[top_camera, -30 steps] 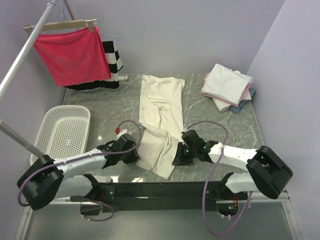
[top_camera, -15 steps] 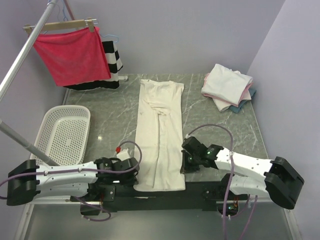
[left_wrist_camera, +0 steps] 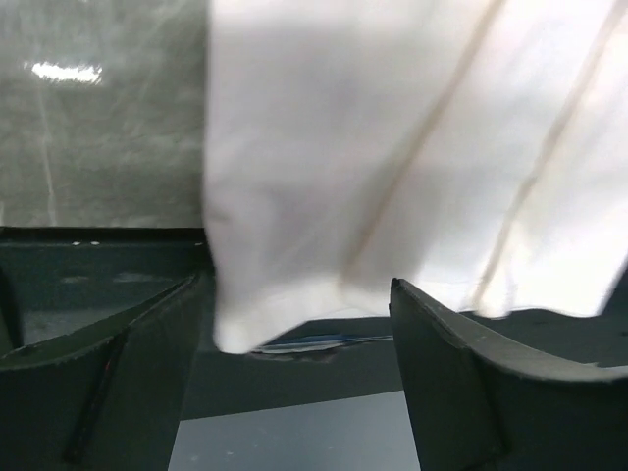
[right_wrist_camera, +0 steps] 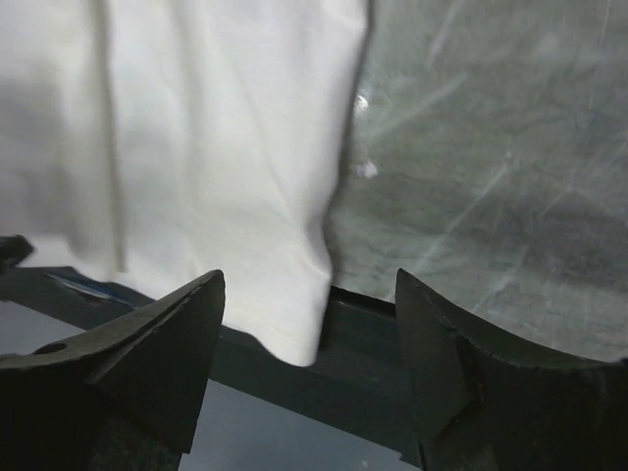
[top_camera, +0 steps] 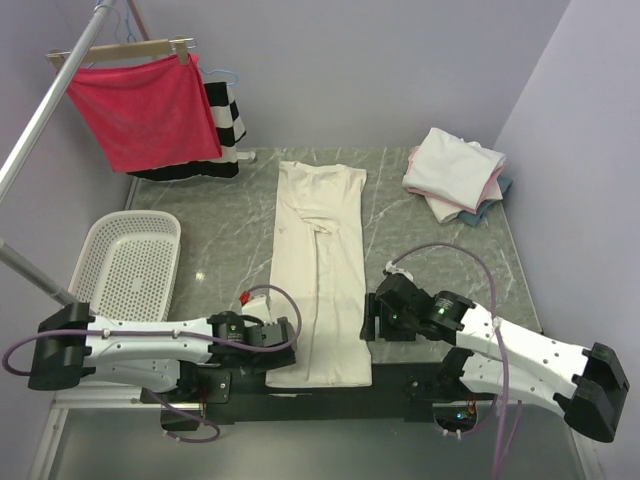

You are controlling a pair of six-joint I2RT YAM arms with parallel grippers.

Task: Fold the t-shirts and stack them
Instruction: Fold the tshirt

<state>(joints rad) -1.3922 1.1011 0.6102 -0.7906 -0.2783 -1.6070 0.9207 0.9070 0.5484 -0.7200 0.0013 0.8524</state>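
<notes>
The left claw and right claw are spread wide, empty; the shirt hem is best pinched evenly at both corners.

A grey-green marbled counter stands against a pale lilac back wall, and a second lilac wall runs close along the counter's right side. Above the counter's far-left corner, a slanted metal clothes rail carries a wooden hanger with a red cloth. A black-and-white striped garment hangs behind it. A white perforated basket sits at the counter's left edge. The light is soft and even, with one small glare on the counter beside the basket.
</notes>
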